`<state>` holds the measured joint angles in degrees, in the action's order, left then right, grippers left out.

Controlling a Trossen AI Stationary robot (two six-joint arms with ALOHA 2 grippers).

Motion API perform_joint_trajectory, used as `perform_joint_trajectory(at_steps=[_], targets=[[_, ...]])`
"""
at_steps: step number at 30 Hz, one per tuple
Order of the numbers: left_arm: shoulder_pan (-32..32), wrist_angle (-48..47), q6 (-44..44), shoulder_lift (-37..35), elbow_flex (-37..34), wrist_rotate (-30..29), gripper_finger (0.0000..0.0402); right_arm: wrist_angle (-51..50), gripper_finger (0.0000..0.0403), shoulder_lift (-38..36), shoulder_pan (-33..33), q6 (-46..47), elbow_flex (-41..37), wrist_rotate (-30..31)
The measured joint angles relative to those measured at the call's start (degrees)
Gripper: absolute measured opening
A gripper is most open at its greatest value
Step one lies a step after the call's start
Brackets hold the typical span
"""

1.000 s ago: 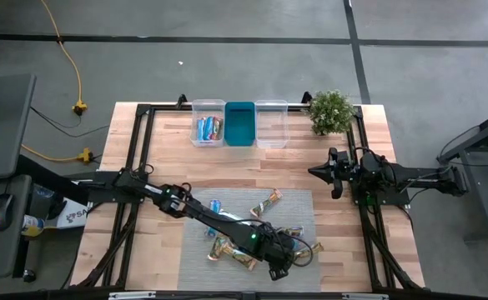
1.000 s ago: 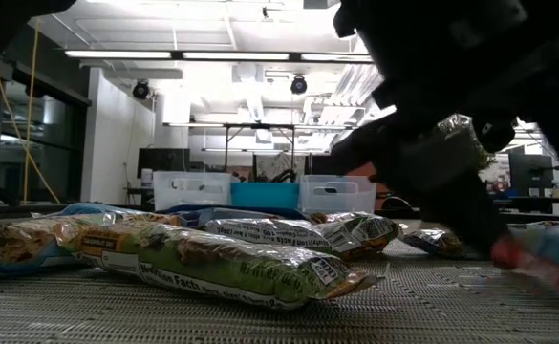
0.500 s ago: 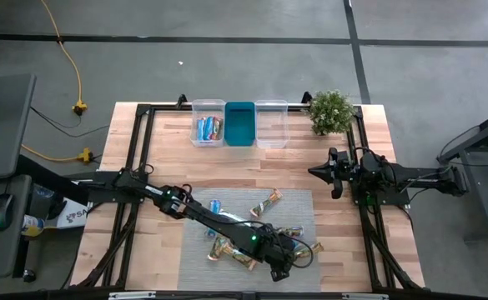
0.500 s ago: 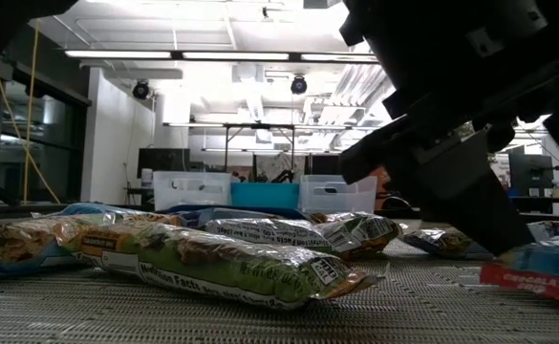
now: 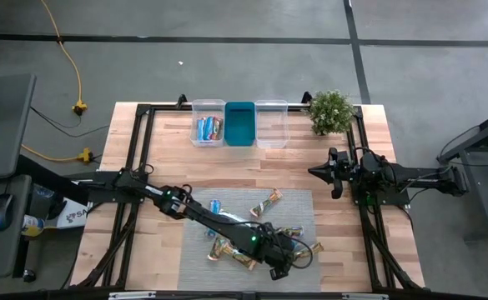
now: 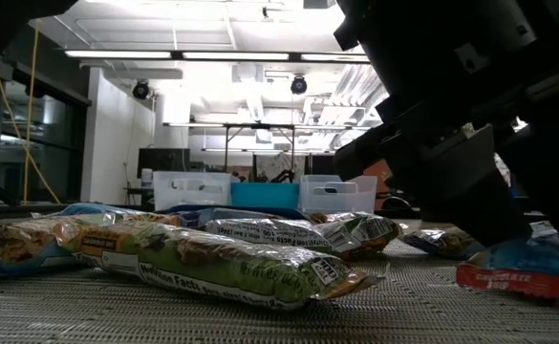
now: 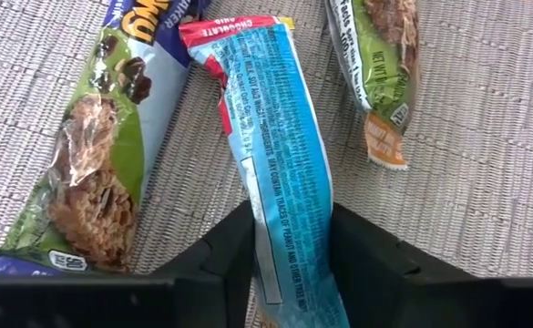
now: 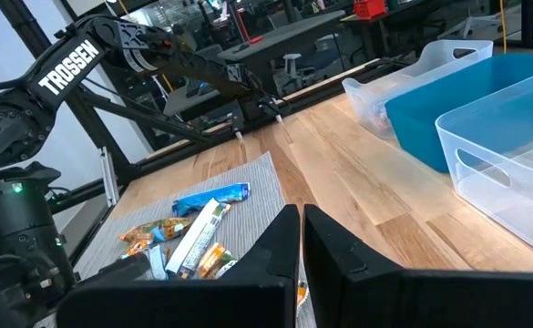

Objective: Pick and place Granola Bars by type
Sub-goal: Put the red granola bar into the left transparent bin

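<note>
- While the right arm waits at the table's right side, the left gripper [image 5: 282,268] is down on the grey mat [image 5: 195,208], near its front edge.
- Left wrist view: both fingers [image 7: 219,260] straddle a light blue bar [image 7: 280,155], one per side — jaws closing on it, not yet clamped. The bar lies flat on the mat, red end pointing away from the gripper.
- Low view shows the same bar [image 6: 513,274] on the mat under the gripper.
- Two green-and-tan bars flank it: one [image 7: 97,155] on one side, another [image 7: 375,64] on the other, neither touching the fingers.
- More granola bars [image 5: 266,202] lie scattered on the mat; one blue bar [image 5: 214,206] sits toward the mat's left-rear.
- Three bins stand in a row at the back: clear bin [image 5: 208,107] holding a few bars, teal bin [image 5: 239,108], second clear bin [image 5: 271,107].
- Right gripper [image 8: 301,239]: jaws together, nothing between them, well apart from the bars.
- Small potted plant [image 5: 331,111] just right of the bins.
</note>
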<state>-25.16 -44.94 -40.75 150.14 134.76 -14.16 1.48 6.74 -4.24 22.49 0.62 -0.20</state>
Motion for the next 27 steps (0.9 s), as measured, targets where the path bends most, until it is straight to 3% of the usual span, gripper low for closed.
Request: perform_joint_trajectory(at_steps=[9, 14, 24, 27], targets=[[0.1, -0.8, 0.2, -1.2, 0.0, 0.3, 0.0097, 0.0, 0.0000, 0.0, 0.0, 0.0, 0.0, 0.0], [0.2, -4.2, 2.4, -5.1, -0.1, -3.8, 0.0087, 0.0, 0.0000, 0.0, 0.0, 0.0, 0.0, 0.0], [0.1, 0.0, 19.7, -13.2, 0.0, -5.6, 0.0084, 0.0, 0.0000, 0.0, 0.0, 0.0, 0.0, 0.0], [0.4, 3.3, 26.3, -15.1, 0.1, -2.4, 0.0084, 0.0, 0.0000, 0.0, 0.0, 0.0, 0.0, 0.0]])
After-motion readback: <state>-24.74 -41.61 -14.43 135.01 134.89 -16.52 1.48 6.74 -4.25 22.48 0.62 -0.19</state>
